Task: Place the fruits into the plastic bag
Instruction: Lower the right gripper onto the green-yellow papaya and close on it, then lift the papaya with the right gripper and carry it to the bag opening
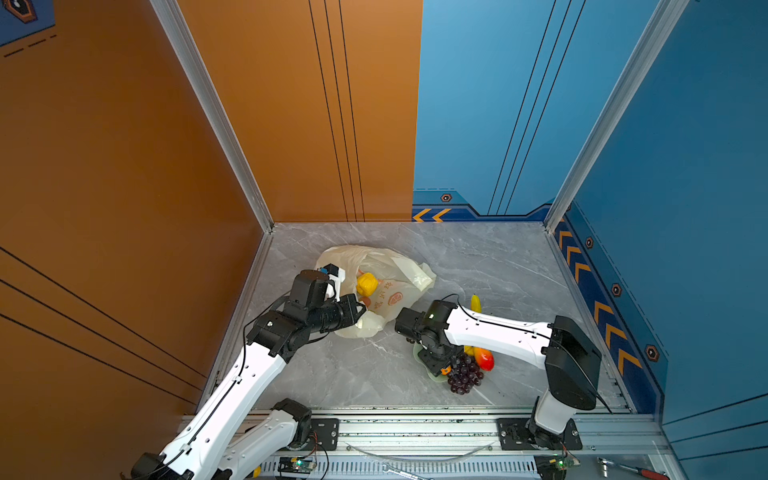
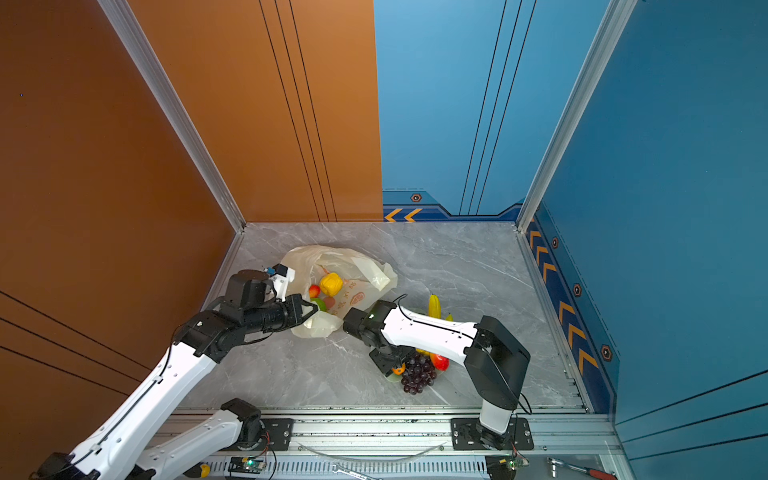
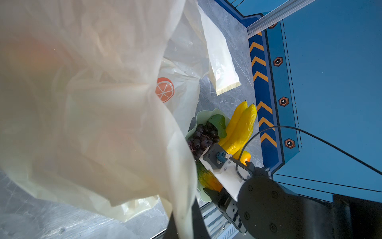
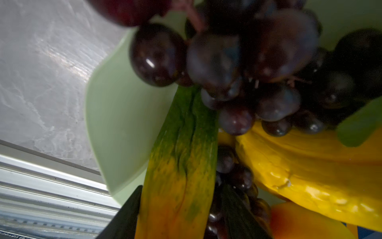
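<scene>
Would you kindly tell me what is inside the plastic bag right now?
In a top view, the plastic bag shows a yellow fruit, a small red fruit and a green fruit near its mouth. Anything deeper is covered by crinkled plastic.

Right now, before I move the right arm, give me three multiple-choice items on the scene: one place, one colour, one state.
1. Where is the yellow ball?
A) in the green dish
B) inside the plastic bag
C) on the table

2. What colour is the print on the plastic bag?
A) blue
B) green
C) orange

3. What is the left pincer doing?
A) shut on the bag's edge
B) open above the green dish
C) holding a banana

Key: 1 B, both top views show the yellow ball lying in the bag's open mouth. 2 C, the left wrist view shows an orange slice-shaped print. 3 A, its jaws pinch the bag's rim, with no fruit between them.
</scene>
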Robot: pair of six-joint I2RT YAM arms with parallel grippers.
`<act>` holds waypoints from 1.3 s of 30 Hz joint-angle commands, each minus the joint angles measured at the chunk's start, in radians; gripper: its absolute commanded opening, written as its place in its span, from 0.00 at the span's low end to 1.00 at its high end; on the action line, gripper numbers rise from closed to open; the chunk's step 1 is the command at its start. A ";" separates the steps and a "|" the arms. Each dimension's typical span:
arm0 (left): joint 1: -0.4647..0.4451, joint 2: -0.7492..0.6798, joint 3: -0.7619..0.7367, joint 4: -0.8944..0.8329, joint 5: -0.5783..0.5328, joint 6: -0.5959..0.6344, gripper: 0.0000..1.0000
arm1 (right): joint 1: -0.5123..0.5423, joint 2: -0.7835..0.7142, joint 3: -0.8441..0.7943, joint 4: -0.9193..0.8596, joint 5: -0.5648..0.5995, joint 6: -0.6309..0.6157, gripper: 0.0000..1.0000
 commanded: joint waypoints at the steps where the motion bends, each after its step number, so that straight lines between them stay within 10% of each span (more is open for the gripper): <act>1: -0.002 0.000 0.010 0.000 -0.015 0.002 0.00 | -0.008 0.004 -0.006 0.006 -0.004 -0.005 0.50; 7: -0.002 -0.004 0.006 0.001 -0.017 -0.001 0.00 | -0.010 -0.004 -0.004 0.004 0.003 0.003 0.31; 25: -0.004 -0.028 -0.012 0.000 -0.025 -0.011 0.00 | -0.049 -0.176 0.025 -0.069 -0.054 0.066 0.31; 39: -0.008 -0.017 0.003 0.001 -0.014 -0.007 0.00 | -0.215 -0.509 -0.075 0.023 -0.313 0.122 0.31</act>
